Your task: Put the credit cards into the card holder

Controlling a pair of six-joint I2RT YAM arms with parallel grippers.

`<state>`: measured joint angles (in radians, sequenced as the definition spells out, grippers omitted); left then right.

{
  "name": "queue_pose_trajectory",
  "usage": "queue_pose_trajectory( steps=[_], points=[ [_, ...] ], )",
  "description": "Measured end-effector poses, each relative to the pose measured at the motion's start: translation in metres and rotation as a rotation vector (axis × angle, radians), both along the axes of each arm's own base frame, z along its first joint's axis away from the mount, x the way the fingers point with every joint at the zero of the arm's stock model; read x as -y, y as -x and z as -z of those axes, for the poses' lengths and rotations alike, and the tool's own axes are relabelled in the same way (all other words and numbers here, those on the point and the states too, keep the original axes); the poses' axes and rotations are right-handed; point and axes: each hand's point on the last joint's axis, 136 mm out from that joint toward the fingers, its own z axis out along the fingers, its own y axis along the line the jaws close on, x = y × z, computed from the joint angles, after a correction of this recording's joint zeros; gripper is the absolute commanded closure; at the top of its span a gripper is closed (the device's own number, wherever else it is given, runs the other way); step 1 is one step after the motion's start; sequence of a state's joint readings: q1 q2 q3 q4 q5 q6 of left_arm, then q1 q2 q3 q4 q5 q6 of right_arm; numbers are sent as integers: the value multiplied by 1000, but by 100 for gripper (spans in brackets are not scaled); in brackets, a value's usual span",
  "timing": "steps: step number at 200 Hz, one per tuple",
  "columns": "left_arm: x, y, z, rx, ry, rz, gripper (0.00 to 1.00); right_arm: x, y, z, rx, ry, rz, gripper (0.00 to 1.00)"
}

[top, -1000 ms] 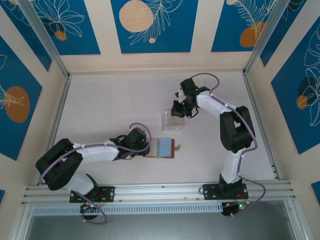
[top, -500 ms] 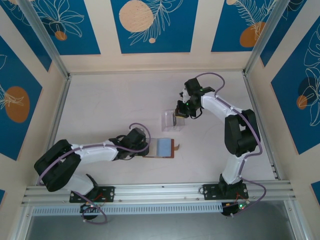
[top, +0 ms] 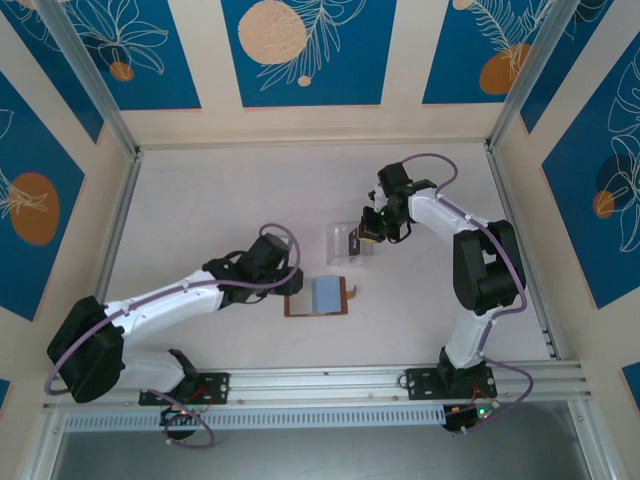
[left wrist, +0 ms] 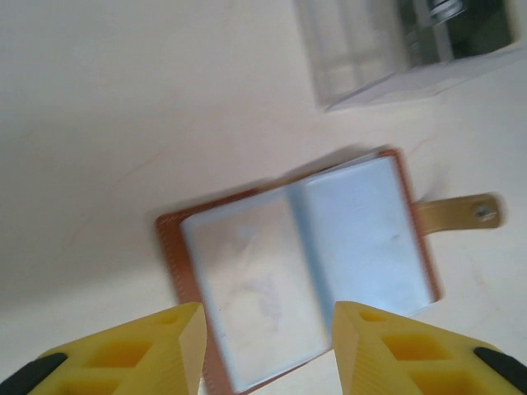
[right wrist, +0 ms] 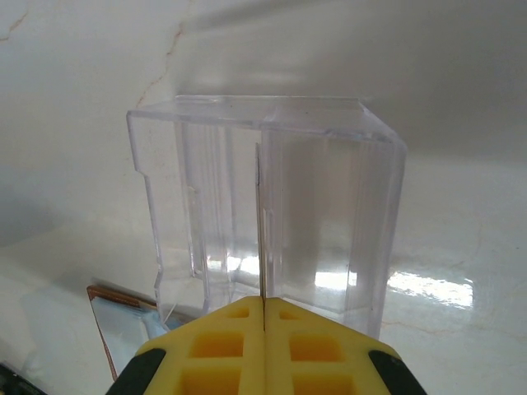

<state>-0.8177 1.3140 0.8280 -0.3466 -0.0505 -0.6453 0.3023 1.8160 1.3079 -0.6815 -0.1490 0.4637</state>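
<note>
Overhead, the card holder (top: 318, 296) lies open and flat on the table (top: 200, 200), ahead of my two bases and between them. The clear stand (top: 345, 243) sits just beyond it, apart from it. That view gives the layout but not my jaws.

Left wrist camera: my left pincer (left wrist: 268, 329) hangs over the holder's near edge. The jaws are parted roughly one page wide with nothing gripped; I cannot tell whether they touch the leather. This view also shows the two pale blue sleeve pages (left wrist: 247, 280) spread open. The snap tab (left wrist: 457, 212) sticks out flat at the right.

Right wrist camera: it resolves what the overhead cannot. My right pincer (right wrist: 262, 306) is closed tight on one credit card (right wrist: 261, 222). The card is seen edge-on, a thin upright line in front of the stand's slots. Whether its far end sits inside a slot, I cannot tell. A corner of the holder shows at lower left.

Count:
- card holder: 1
- stand: 1
- credit cards seen: 1
- sleeve pages: 2
- snap tab: 1
</note>
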Motion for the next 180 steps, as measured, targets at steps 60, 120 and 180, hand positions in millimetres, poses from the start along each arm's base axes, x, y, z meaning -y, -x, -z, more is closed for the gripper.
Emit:
queue_pose_trajectory(
  steps=[60, 120, 180],
  points=[
    [80, -52, -17, -46, 98, 135, 74, 5, -1, -1, -11, -65, 30, 100],
    [131, -89, 1, -108, 146, 198, 75, 15, -2, -14, 12, -98, 59, 100],
    [150, -101, 10, -123, 168, 229, 81, 19, 2, -11, -1, -103, 68, 100]
  ],
)
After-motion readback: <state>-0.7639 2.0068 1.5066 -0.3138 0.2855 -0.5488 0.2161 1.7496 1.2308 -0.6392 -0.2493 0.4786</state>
